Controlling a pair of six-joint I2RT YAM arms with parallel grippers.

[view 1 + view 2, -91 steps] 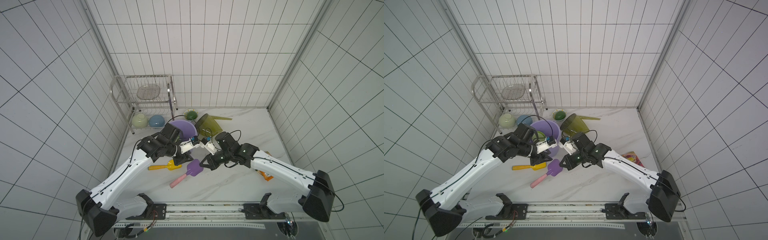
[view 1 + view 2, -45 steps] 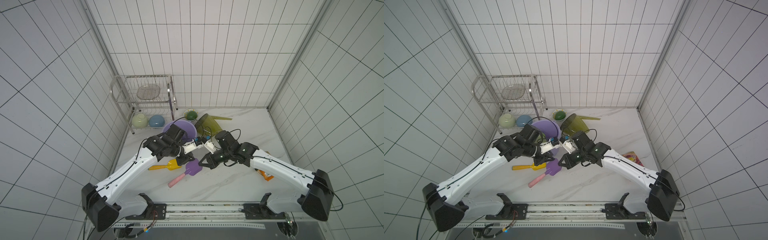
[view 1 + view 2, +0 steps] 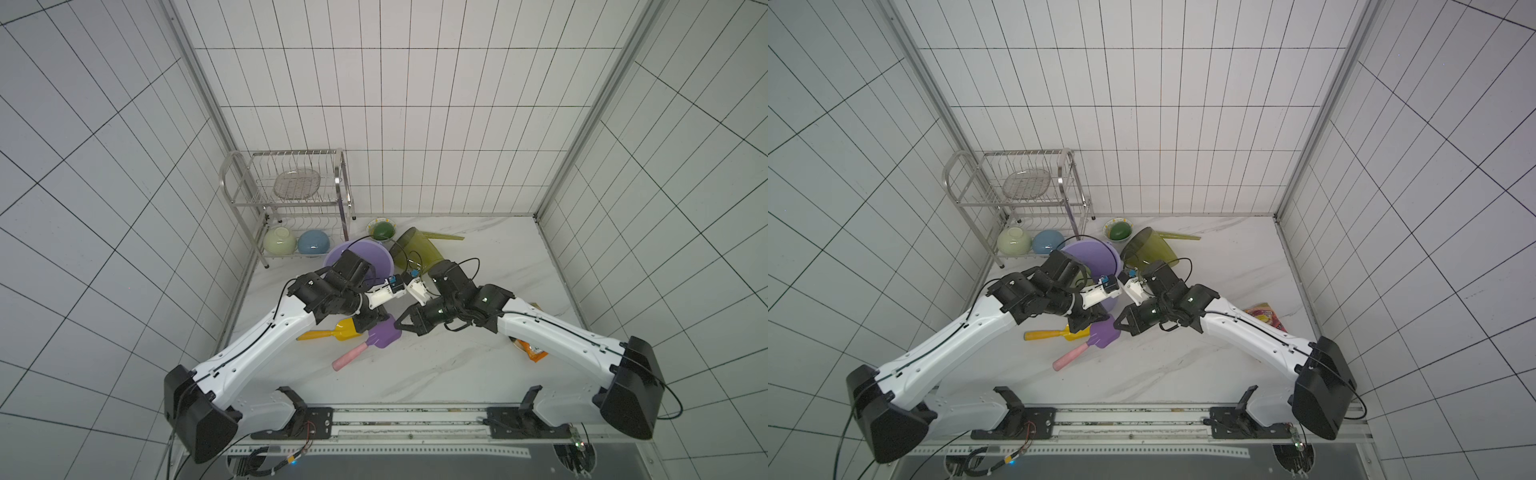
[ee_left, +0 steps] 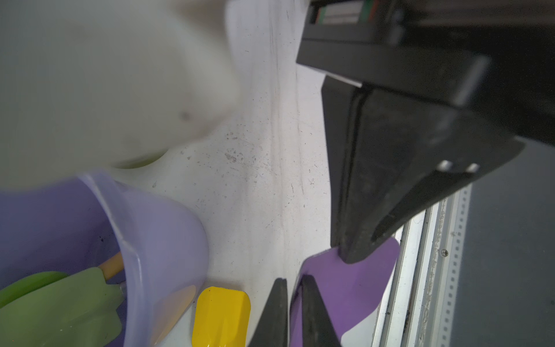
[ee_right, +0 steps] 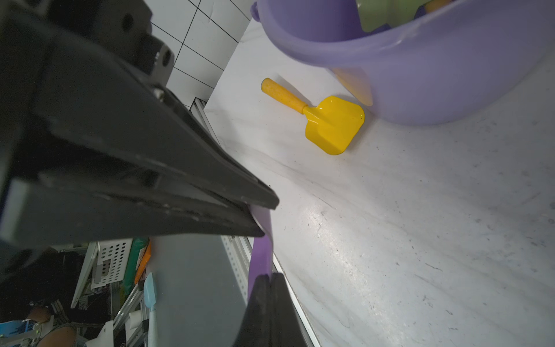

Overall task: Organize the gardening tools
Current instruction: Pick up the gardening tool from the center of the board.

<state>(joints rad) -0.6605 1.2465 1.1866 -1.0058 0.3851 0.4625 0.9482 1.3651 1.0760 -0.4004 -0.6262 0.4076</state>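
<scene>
Both grippers hold the purple scoop (image 3: 384, 334) (image 3: 1102, 334) by its blade, and its pink handle (image 3: 349, 358) slants toward the front. My left gripper (image 3: 377, 325) (image 4: 294, 281) is shut on one blade edge (image 4: 345, 288). My right gripper (image 3: 401, 324) (image 5: 270, 278) is shut on the opposite edge (image 5: 261, 240). The yellow scoop (image 3: 332, 332) (image 5: 330, 126) lies flat beside the purple bucket (image 3: 357, 254) (image 4: 162, 240). Inside the bucket sit the pale-green spade (image 4: 60, 309) and a bright-green trowel (image 4: 27, 285). The olive watering can (image 3: 415, 249) lies behind the grippers.
A wire dish rack (image 3: 291, 183) stands at the back left, with a pale-green bowl (image 3: 279, 240) and a blue bowl (image 3: 313, 242) under it. A green bowl (image 3: 382, 230) sits by the back wall. An orange snack packet (image 3: 530, 351) lies under my right arm.
My left gripper came in to the purple blade and its jaws closed on the edge. My right gripper kept its hold, and the scoop barely shifted.
</scene>
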